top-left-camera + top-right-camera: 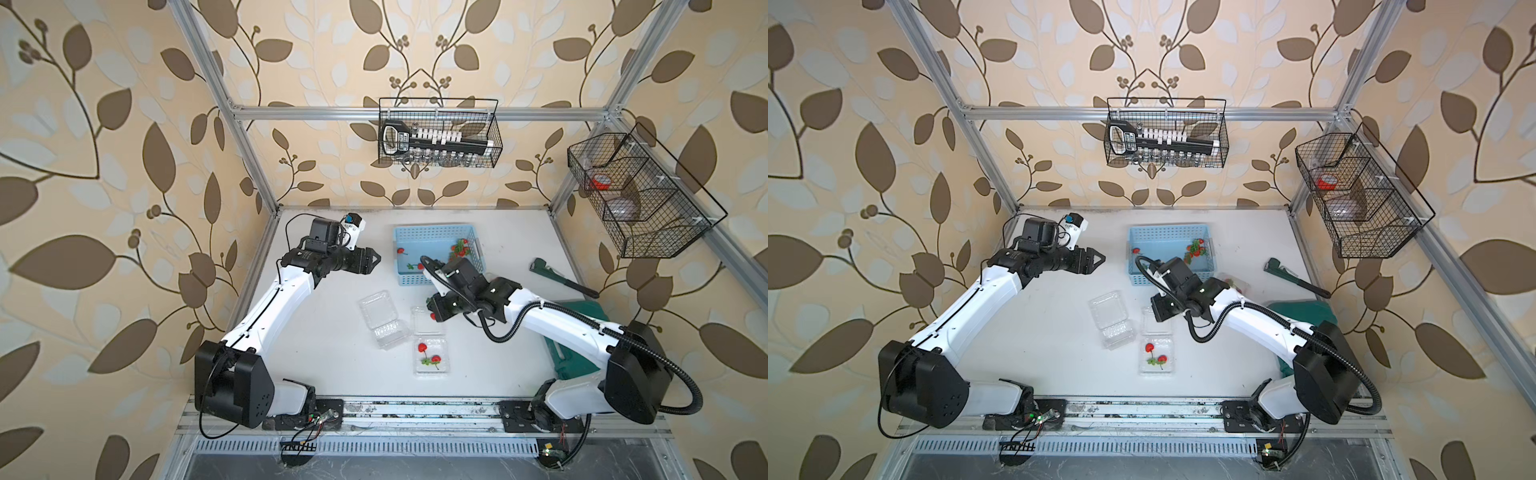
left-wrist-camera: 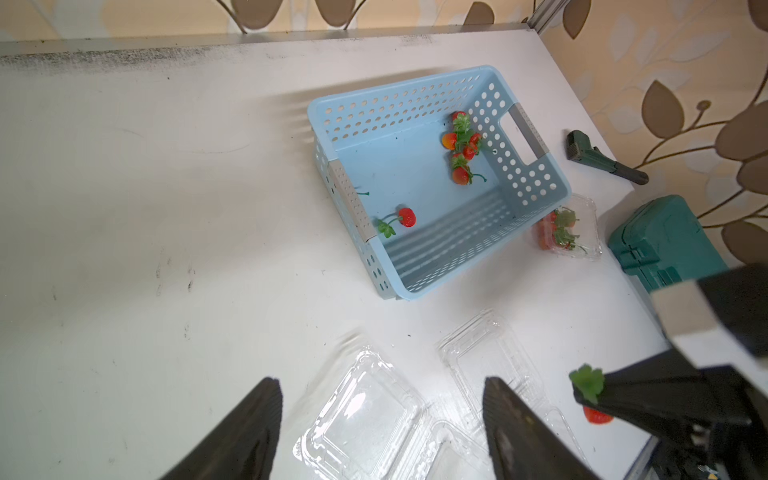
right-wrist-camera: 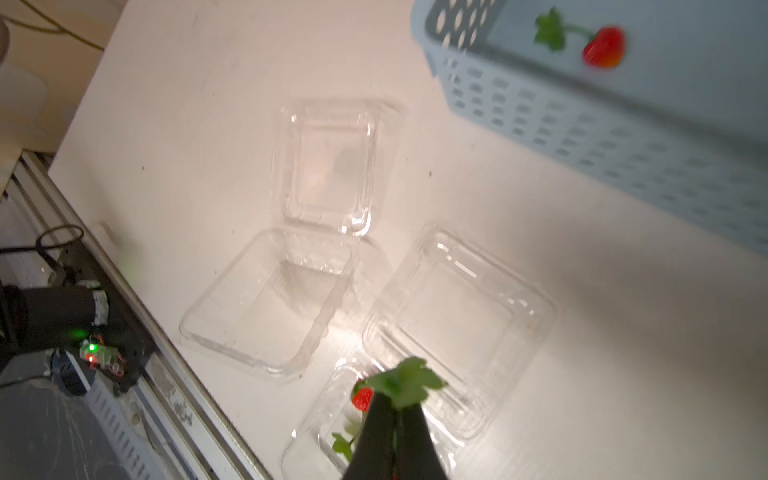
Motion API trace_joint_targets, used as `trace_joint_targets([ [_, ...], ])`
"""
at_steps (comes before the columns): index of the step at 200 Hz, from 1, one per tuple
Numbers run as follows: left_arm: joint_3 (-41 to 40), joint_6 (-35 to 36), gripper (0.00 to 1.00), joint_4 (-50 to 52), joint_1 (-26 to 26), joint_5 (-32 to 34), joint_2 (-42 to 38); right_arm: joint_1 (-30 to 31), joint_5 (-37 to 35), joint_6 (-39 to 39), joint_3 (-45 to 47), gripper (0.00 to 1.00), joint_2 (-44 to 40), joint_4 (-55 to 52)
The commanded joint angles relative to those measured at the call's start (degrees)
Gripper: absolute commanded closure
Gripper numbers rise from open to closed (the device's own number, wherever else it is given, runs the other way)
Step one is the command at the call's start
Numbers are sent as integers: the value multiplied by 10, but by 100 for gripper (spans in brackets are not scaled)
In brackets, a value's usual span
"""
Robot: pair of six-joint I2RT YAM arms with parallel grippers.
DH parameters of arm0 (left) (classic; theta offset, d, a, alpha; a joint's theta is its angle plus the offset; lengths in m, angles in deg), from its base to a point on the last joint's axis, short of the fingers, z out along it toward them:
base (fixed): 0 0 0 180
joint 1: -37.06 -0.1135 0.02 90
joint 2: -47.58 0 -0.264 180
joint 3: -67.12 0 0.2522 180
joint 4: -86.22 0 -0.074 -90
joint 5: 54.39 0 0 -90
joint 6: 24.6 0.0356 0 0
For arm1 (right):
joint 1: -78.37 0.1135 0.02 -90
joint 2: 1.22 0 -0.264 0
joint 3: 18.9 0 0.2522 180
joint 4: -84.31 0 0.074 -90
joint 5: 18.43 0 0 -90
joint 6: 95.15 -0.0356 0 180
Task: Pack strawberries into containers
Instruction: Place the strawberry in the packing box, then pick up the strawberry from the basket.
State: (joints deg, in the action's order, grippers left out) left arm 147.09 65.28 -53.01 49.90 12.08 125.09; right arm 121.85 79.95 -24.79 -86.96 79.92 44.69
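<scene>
The counter (image 1: 316, 365) was a white board, scuffed along its far edge. It was enclosed by an aluminium frame (image 1: 311, 113) and by walls papered with brown leaves. One wire rack (image 1: 440, 133) hung on the back wall and another (image 1: 640, 195) on the right wall; their contents were hard to make out.

A blue basket (image 1: 432, 228) stood at the back of the counter with loose strawberries (image 1: 460, 248) inside, most clustered by its right wall. In front of it lay two open containers: the left one (image 1: 382, 318) was empty, and the right one (image 1: 442, 347) held two berries. A third container (image 2: 567, 230), filled with berries, sat just beside the basket; the right arm covered most of it in both top views. A wrench (image 1: 565, 277) and a green case (image 1: 590, 309), partly covered by that arm, lay at the right.

The left pincer (image 1: 376, 259) hung empty, jaws apart, left of the basket. The right pincer (image 3: 395, 409) was clamped on a strawberry (image 2: 597, 415) at its leafy top, above the right container's lid. The basket appeared blurred in the right wrist view.
</scene>
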Motion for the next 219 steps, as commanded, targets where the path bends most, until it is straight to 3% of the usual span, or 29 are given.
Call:
trace_joint_targets([
  [1,1,8,22,1,6,-3,-13,25,9,-47,53,96,-20,34],
  [62,-1,8,22,1,6,0,-17,76,-11,-54,73,91,18,30],
  [108,-2,8,22,1,6,0,-19,86,-33,-49,75,75,29,12],
  [136,-1,9,22,1,6,-1,-20,78,-68,-36,51,71,-3,-20],
  [173,-1,8,22,1,7,-2,-20,-23,-83,2,9,65,-37,-29],
  [219,-2,8,22,0,6,-2,-17,-155,-52,36,-147,59,77,-31],
])
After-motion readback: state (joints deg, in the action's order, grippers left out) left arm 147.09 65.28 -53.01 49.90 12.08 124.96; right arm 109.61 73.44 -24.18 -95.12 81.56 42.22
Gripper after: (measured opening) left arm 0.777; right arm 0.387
